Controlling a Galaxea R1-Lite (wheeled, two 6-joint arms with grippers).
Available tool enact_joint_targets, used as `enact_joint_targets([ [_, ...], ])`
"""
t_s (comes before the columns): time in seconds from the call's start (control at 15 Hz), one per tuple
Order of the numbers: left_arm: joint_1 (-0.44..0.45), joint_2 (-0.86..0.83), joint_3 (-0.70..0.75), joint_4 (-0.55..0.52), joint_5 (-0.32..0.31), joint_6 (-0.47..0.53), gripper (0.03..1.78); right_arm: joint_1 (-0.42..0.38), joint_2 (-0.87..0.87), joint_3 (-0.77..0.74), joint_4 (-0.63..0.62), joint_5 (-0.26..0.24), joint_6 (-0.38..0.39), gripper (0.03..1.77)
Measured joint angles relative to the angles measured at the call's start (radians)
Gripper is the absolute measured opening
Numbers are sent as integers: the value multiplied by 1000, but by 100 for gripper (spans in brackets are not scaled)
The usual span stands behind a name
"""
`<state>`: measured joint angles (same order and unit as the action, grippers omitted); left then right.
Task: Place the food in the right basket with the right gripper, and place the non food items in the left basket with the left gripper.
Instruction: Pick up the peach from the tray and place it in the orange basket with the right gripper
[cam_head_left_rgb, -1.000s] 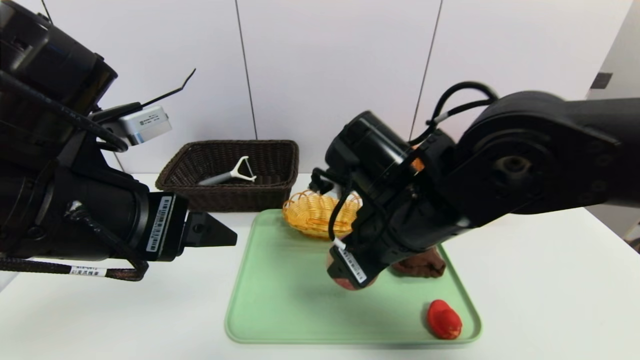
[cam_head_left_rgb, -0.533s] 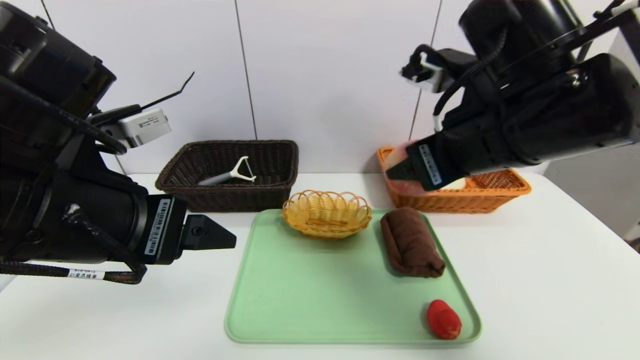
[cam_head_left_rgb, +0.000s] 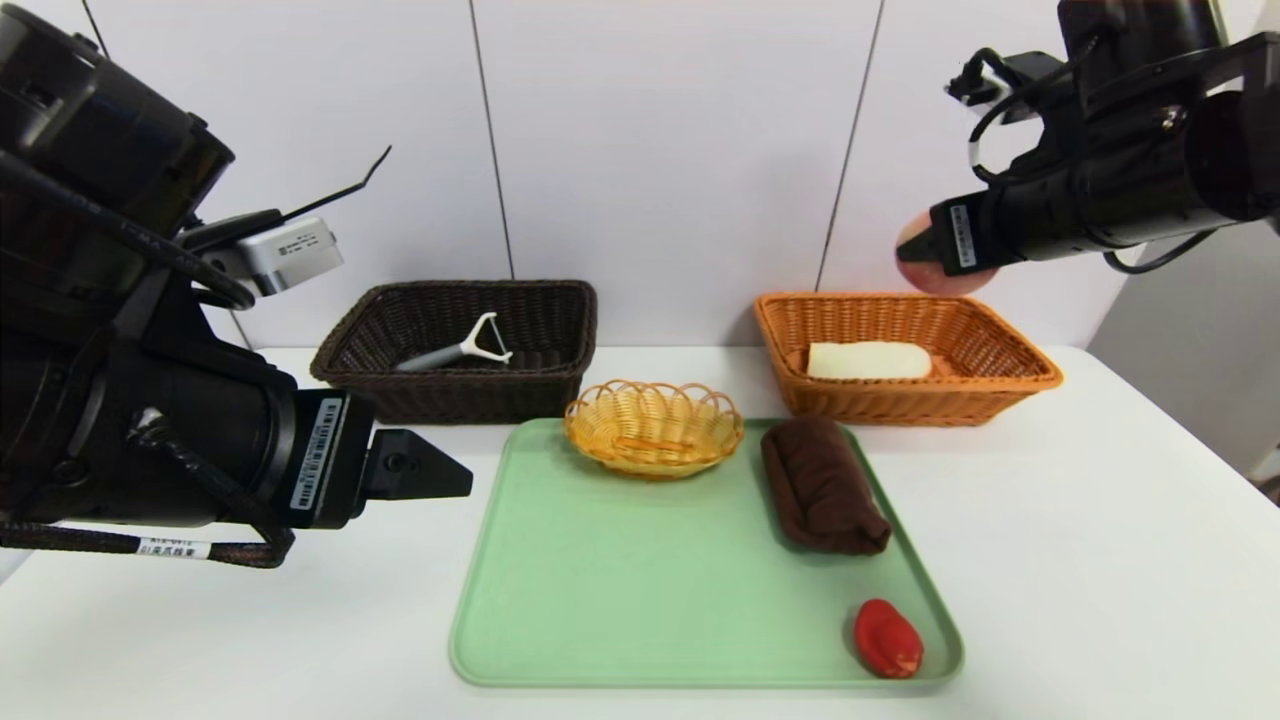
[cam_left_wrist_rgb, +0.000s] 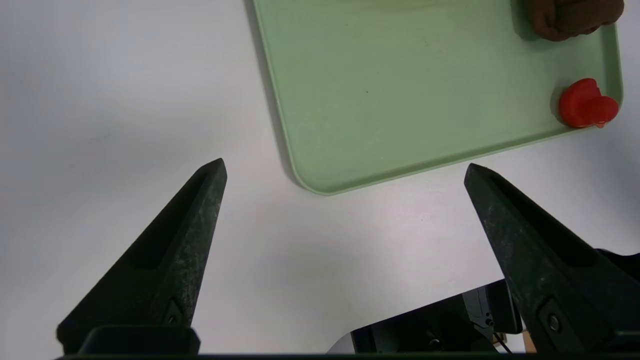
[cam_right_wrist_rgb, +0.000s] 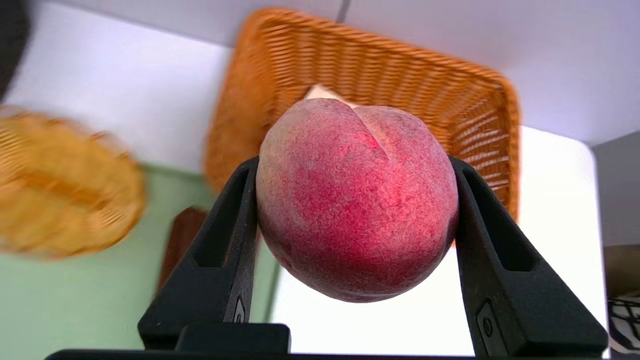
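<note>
Right now the peach (cam_right_wrist_rgb: 356, 200) is pinched between the two fingers of the right hand (cam_head_left_rgb: 935, 262), which hangs high above the orange basket (cam_head_left_rgb: 1000, 400) at the desk's far right, well clear of the rim. The main risk, as I judge it, is the drop: released from this height, a round fruit could bounce off the pale block (cam_head_left_rgb: 868, 360) already lying in that basket, or strike the woven rim and roll out onto the desk (cam_head_left_rgb: 1100, 560). In the head view the peach seems to sit over the basket's far wall only because it is held high, so letting go without moving inward should not send it behind the basket. The grip touches only the fruit's sides, and a quick swing might let it rotate or slip. Lowering into the basket first looks safer.

The right arm reaches in from the upper right, its forearm roughly level and the hand pointing toward the desk's middle. The left hand (cam_left_wrist_rgb: 345, 170) is spread wide and empty, parked above the desk just off the near left corner of the green tray (cam_head_left_rgb: 600, 600). On that tray remain a small yellow wicker bowl (cam_head_left_rgb: 653, 428) at the far edge, a rolled brown cloth (cam_head_left_rgb: 822, 485) along the right side, and a red item (cam_head_left_rgb: 886, 638) at the near right corner. The dark basket (cam_head_left_rgb: 400, 400) at the far left holds a peeler (cam_head_left_rgb: 462, 347).
</note>
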<state>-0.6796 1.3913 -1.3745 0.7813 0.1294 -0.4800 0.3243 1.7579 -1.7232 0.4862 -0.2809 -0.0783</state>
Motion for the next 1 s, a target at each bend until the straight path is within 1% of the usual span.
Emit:
enact_joint_targets([
  [0.13,0,0,-1,0,2,-1,169,-66,51,0,-61,1,-6,109],
  [0.2,0,-1,-2,0,3,-1,169,-89,73,0,-73,1,-7,109],
  [0.67,0,-3,0,0,2,-1,169,-226,246,-47,-79,0,-7,109],
  [0.87,0,-3,1,0,0,-1,169,-252,304,-93,-75,-1,-8,108],
  [1.0,0,-2,1,0,0,-2,169,-259,329,-108,-75,-1,-23,108],
])
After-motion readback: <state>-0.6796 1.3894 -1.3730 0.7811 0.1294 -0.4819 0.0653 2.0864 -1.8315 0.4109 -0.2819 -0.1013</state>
